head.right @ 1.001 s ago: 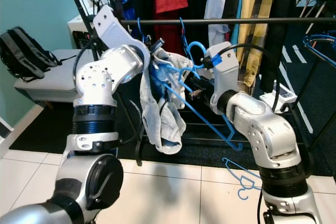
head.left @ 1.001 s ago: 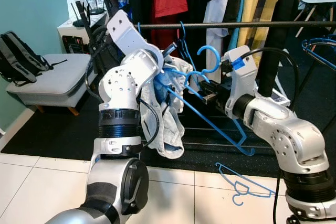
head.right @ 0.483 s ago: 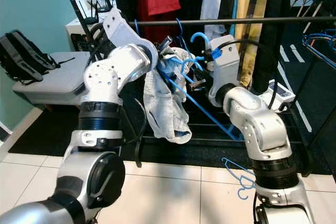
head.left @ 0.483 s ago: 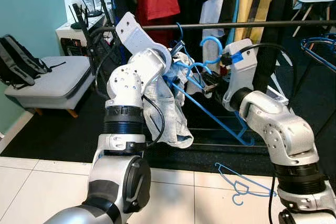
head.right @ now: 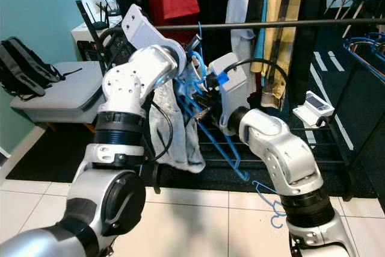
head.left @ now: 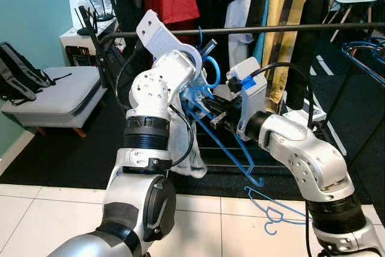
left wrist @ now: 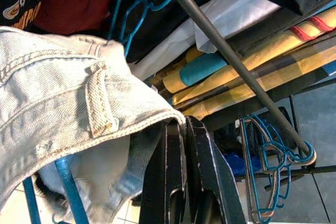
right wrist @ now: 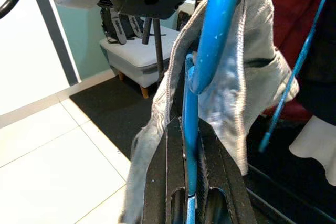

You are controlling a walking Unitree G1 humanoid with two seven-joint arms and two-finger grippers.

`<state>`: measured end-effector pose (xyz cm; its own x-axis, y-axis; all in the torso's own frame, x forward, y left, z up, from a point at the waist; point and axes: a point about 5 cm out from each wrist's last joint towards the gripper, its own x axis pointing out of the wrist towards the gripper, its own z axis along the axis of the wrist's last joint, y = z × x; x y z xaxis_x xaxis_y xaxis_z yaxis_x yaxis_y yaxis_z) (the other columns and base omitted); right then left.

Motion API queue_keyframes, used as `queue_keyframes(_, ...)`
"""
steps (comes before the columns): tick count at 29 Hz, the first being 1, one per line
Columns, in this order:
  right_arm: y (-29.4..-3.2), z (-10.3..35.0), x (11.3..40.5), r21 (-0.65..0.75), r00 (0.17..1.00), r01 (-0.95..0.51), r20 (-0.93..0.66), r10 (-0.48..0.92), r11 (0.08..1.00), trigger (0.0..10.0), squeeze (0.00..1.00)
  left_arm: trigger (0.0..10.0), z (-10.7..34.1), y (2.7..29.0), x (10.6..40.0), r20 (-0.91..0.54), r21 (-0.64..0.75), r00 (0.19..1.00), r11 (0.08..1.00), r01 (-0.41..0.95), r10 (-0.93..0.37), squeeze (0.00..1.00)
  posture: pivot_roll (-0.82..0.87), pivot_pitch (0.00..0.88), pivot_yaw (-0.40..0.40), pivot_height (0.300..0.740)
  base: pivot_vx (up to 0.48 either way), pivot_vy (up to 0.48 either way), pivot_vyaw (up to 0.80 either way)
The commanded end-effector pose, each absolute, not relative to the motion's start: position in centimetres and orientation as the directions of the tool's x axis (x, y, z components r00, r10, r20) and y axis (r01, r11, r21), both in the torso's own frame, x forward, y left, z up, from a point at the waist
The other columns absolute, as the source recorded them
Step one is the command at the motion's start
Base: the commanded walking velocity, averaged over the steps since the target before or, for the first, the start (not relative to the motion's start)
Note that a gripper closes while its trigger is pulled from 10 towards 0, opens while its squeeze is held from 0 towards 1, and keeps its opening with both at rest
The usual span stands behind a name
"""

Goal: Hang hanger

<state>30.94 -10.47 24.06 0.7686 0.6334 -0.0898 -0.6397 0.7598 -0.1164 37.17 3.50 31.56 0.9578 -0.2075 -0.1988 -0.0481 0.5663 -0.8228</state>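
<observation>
Just below the dark clothes rail (head.left: pixel 271 28), one blue hanger (head.left: pixel 231 142) carries pale denim shorts (left wrist: pixel 63 93). One right gripper (right wrist: pixel 190 145) has its two fingers clamped on the hanger's wire; one left gripper (left wrist: pixel 185 140), fingers narrowly together, pinches the shorts' waistband. A second blue hanger (head.left: pixel 277 212) lies on the floor tiles (head.left: pixel 54 209). One grey bench (head.left: pixel 54 91) holds one black backpack (head.left: pixel 21 70).

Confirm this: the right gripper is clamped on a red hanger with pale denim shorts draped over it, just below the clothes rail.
Not quite. The hanger is blue, not red, as the right wrist view shows. The rest holds: the right gripper is clamped on it, pale denim shorts drape over it, and it sits just below the clothes rail.
</observation>
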Motion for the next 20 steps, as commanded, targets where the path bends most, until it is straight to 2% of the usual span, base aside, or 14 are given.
queue_keyframes(1, -9.1, 24.1, 30.5, -0.141, 0.739, -0.672, -0.074, 0.67, 0.727, 10.0, 0.0, 10.0, 31.7, -5.2, 33.3, -0.19, -0.887, 0.857, 0.458, 0.06, -0.478, 0.0, -0.17, 0.0, 0.106, 0.74, 0.0, 0.0, 0.0)
queue_keyframes(6, -9.6, 24.1, 31.0, -0.15, 0.772, -0.634, -0.073, 0.631, 0.759, 10.0, 0.0, 10.0, 31.7, -5.3, 33.3, -0.189, -0.889, 0.855, 0.455, 0.06, -0.482, 0.0, -0.17, 0.0, 0.105, 0.74, 0.0, 0.0, 0.0)
queue_keyframes(7, -10.6, 24.5, 31.9, -0.14, 0.829, -0.558, -0.045, 0.558, 0.818, 10.0, 0.0, 10.0, 31.7, -5.4, 33.2, -0.19, -0.892, 0.852, 0.449, 0.058, -0.488, 0.0, -0.17, 0.0, 0.104, 0.74, 0.0, 0.0, 0.0)
queue_keyframes(8, -10.6, 24.5, 31.9, -0.14, 0.829, -0.558, -0.045, 0.558, 0.818, 10.0, 0.0, 10.0, 31.7, -5.4, 33.2, -0.19, -0.892, 0.852, 0.449, 0.058, -0.488, 0.0, -0.17, 0.0, 0.104, 0.74, 0.0, 0.0, 0.0)
queue_keyframes(9, -11.6, 24.9, 32.7, -0.129, 0.872, -0.486, -0.014, 0.489, 0.864, 10.0, 0.0, 10.0, 31.7, -5.5, 33.1, -0.191, -0.895, 0.848, 0.442, 0.057, -0.495, 0.0, -0.17, 0.0, 0.104, 0.74, 0.0, 0.0, 0.0)
queue_keyframes(10, -11.6, 24.9, 32.7, -0.129, 0.872, -0.486, -0.014, 0.489, 0.864, 10.0, 0.0, 10.0, 31.7, -5.5, 33.1, -0.191, -0.895, 0.848, 0.442, 0.057, -0.495, 0.0, -0.17, 0.0, 0.104, 0.74, 0.0, 0.0, 0.0)
queue_keyframes(11, -12.6, 25.4, 33.2, -0.108, 0.909, -0.411, 0.024, 0.416, 0.905, 10.0, 0.0, 10.0, 31.6, -5.6, 33.1, -0.192, -0.898, 0.843, 0.436, 0.055, -0.503, 0.0, -0.17, 0.0, 0.104, 0.74, 0.0, 0.0, 0.0)
queue_keyframes(12, -12.6, 25.4, 33.2, -0.108, 0.909, -0.411, 0.024, 0.416, 0.905, 10.0, 0.0, 10.0, 31.6, -5.6, 33.1, -0.192, -0.898, 0.843, 0.436, 0.055, -0.503, 0.0, -0.17, 0.0, 0.104, 0.74, 0.0, 0.0, 0.0)
queue_keyframes(14, -14.1, 26.4, 33.8, -0.071, 0.946, -0.302, 0.103, 0.308, 0.951, 10.0, 0.0, 10.0, 31.4, -5.8, 32.9, -0.201, -0.901, 0.834, 0.432, 0.049, -0.514, 0.0, -0.17, 0.0, 0.105, 0.74, 0.0, 0.0, 0.0)
queue_keyframes(20, -15.7, 27.7, 33.9, -0.016, 0.953, -0.229, 0.201, 0.228, 0.973, 10.0, 0.0, 10.0, 31.1, -6.0, 32.7, -0.216, -0.903, 0.83, 0.429, 0.031, -0.515, 0.0, -0.17, 0.0, 0.104, 0.74, 0.0, 0.0, 0.0)
